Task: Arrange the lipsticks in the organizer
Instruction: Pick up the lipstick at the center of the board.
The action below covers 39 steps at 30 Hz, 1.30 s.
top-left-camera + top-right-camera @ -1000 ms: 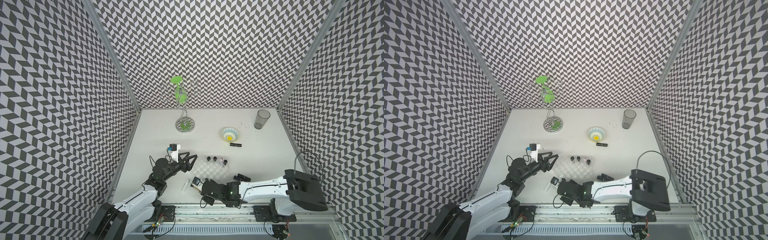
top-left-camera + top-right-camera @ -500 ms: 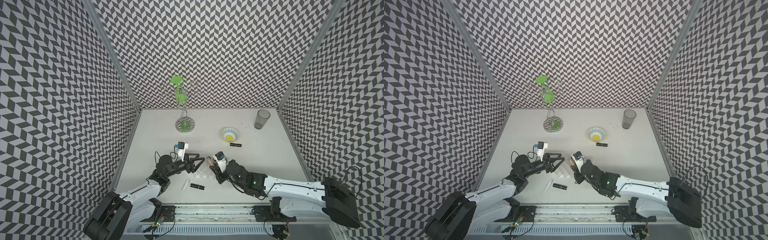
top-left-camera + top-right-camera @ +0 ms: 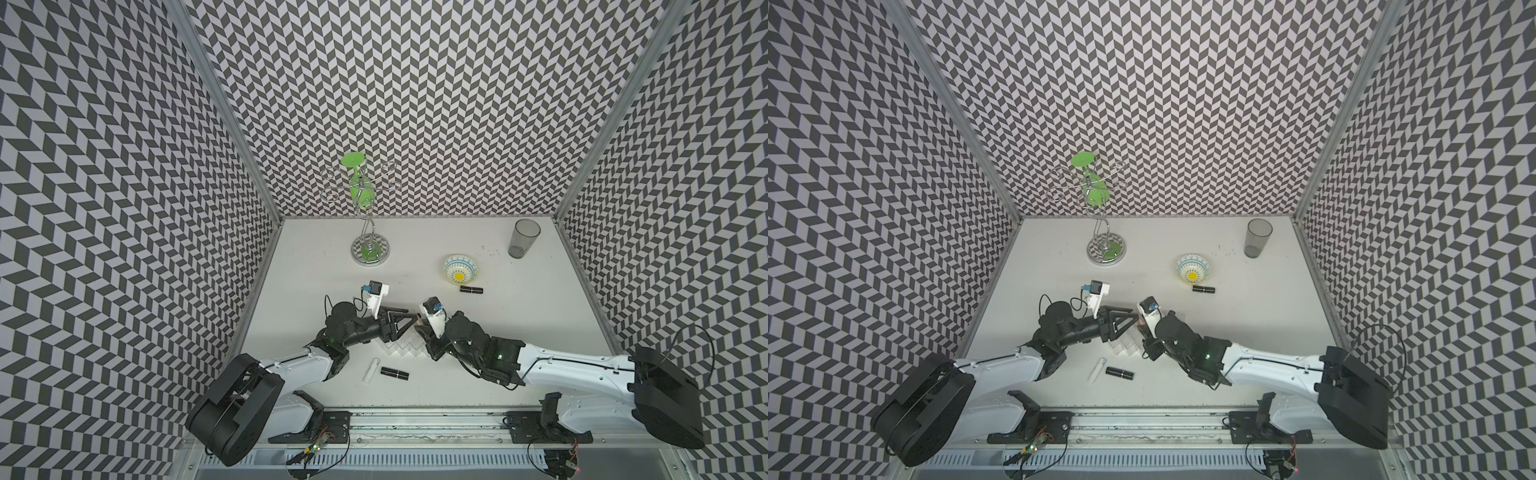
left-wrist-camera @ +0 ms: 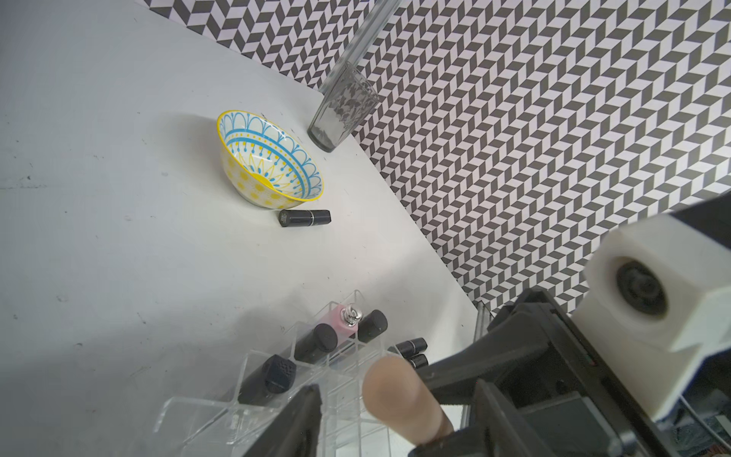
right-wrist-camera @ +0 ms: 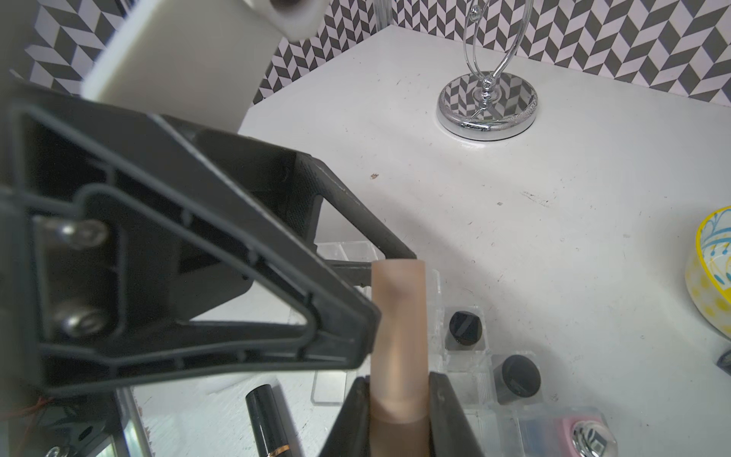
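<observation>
My right gripper (image 5: 399, 382) is shut on the lower end of a beige lipstick (image 5: 398, 316), held above the clear organizer (image 3: 405, 351). My left gripper (image 4: 395, 395) is open and straddles the tube's free end (image 4: 389, 389), with a gap showing on one side. In both top views the two grippers (image 3: 411, 320) (image 3: 1144, 332) meet over the rack. Black lipsticks (image 4: 279, 374) (image 4: 320, 340) and a pink one (image 4: 336, 318) stand in its cells. A white tube (image 3: 371, 370) and a black one (image 3: 395, 373) lie in front; another black one (image 3: 471, 289) lies by the bowl.
A patterned bowl (image 3: 459, 269) and a grey tumbler (image 3: 523, 239) stand at the back right. A chrome stand (image 3: 370, 249) with green pieces is at the back centre. Two more black tubes (image 4: 411, 346) lie beside the rack under my right arm.
My right gripper rose from the front of the table and carried the beige lipstick over the organizer. My left gripper swung right to meet it and its jaws narrowed around the tube.
</observation>
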Each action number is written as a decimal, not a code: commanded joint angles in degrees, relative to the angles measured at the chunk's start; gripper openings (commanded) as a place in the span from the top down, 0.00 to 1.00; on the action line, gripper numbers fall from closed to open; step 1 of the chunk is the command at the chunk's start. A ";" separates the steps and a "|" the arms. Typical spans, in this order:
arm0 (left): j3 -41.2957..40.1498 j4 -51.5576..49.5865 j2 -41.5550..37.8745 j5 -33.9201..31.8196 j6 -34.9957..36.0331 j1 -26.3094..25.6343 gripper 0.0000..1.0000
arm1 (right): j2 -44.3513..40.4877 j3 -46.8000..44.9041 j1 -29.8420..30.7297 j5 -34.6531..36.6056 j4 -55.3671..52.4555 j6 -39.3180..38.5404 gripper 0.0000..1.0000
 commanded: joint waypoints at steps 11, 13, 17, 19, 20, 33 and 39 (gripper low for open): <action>0.95 6.21 2.21 0.73 -1.56 -0.48 0.64 | 3.08 2.76 -0.08 0.17 3.50 -1.52 0.82; 1.00 6.02 2.07 0.79 -1.49 -0.49 0.63 | 3.19 2.75 -0.04 0.10 3.78 -1.61 0.81; 0.95 6.36 2.34 1.15 -1.60 -0.55 0.71 | 3.98 3.17 -0.01 -0.40 4.24 -1.85 0.80; 0.83 6.80 2.36 1.47 -1.93 -0.50 0.74 | 4.59 3.40 -0.07 -0.64 4.37 -2.01 0.80; 0.90 6.66 2.21 1.78 -1.93 -0.52 0.82 | 4.76 3.52 -0.01 -0.76 4.24 -2.09 0.79; 1.12 -1.84 -3.07 -4.65 4.09 -1.28 1.00 | -0.38 -0.85 -0.05 0.21 7.64 1.63 0.15; 5.79 -22.89 -10.09 -32.63 16.25 -9.13 1.00 | -7.60 -5.37 -0.08 2.87 7.44 5.03 0.15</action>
